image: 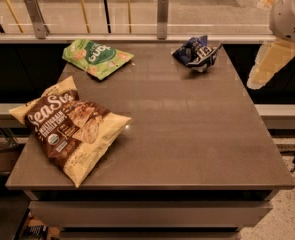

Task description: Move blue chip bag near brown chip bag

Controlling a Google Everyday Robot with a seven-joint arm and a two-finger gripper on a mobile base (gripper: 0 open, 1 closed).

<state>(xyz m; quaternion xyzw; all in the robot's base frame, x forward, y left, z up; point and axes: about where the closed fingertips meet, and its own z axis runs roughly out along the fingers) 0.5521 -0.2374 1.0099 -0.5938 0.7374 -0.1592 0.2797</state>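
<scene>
Right of the table the gripper, open, should descend squarely over the blue chip bag

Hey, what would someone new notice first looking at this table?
The big brown chip bag at the table's front left corner stands out most. A green bag and a small crumpled blue chip bag lie along the far edge, and the robot's hand hangs beyond the right edge.

blue chip bag back-right | brown chip bag front-left | end effector apparently upper right
</scene>
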